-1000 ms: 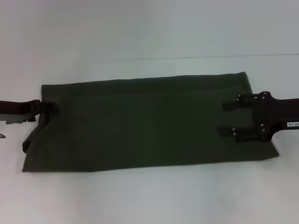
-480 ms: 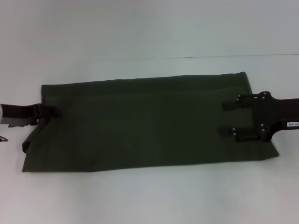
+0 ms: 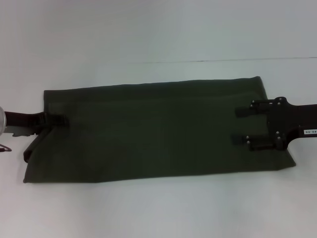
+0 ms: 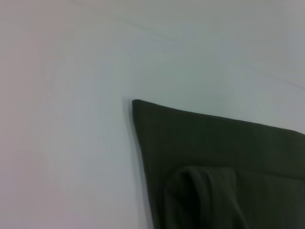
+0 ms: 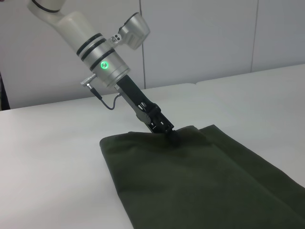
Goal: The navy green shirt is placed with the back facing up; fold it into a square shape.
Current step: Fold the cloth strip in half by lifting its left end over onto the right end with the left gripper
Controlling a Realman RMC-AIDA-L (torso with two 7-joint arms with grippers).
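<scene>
Dark olive knit is all that's laid out here: one navy green shirt [image 3: 158,131], folded into a long band that runs from 9 o'clock to 3 o'clock across the middle of the head view, plain side up. A lengthwise fold line can be made out along its far part. In the left wrist view one corner [image 4: 135,102] is seen flat on the table, with a rolled-up lump of cloth [image 4: 205,191] just inside the edge.

Two grippers are counted, one at each end. The left gripper [image 3: 58,119] is set at 9 o'clock, right at the shirt's short edge; in the right wrist view its tip [image 5: 169,135] is seen pressed into the cloth there, and it is open at the shirt's edge. The right gripper [image 3: 241,127] is laid over the 3 o'clock end with both fingers [image 3: 243,112] spread wide apart, nothing grasped.

A cable [image 5: 102,98] is looped off the left arm's wrist.

The table [image 3: 158,208] is plain white, and pale wall panels [image 5: 200,38] are seen behind it.
</scene>
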